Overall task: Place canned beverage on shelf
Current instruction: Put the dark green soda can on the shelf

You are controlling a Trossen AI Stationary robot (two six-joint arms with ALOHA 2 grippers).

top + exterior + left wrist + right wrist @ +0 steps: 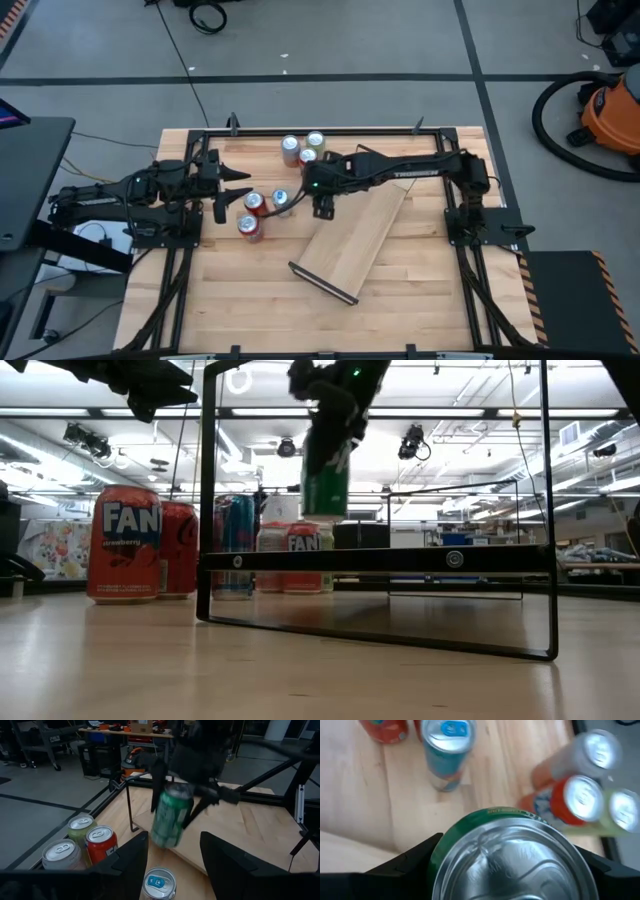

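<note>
In the right wrist view the right gripper (512, 857) clamps a green can (512, 860), silver top filling the frame; the low view shows that can (326, 472) lifted clear of the table, above the shelf (380, 558); from above, the shelf (358, 235) lies diagonally mid-table, the can hidden under the arm; farther left, the left gripper (238, 188) waits beside red cans (251, 214), jaws parted and empty.

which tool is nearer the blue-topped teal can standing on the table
Right. The right tool, holding a green metal can in the air, hangs just beside the blue-topped teal can. The left tool sits slightly farther off on its other side.
</note>
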